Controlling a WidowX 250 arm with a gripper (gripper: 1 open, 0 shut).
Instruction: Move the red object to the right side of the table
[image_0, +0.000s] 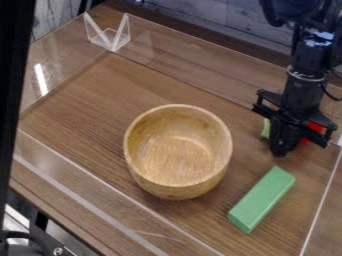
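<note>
At the right side of the table (94, 110) my gripper (283, 146) points almost straight down, its black fingers together and their tips close to the wood. The red object (318, 130) is mostly hidden by the fingers. Only small glossy red patches show to the right of them, so the fingers appear shut on it. Whether it rests on the table or hangs just above it cannot be told.
A wooden bowl (178, 150) stands in the middle, left of the gripper. In front of the gripper a green rectangular block (262, 199) lies near the front right edge. Low clear walls edge the table, and a small clear stand (107, 32) sits at the back left.
</note>
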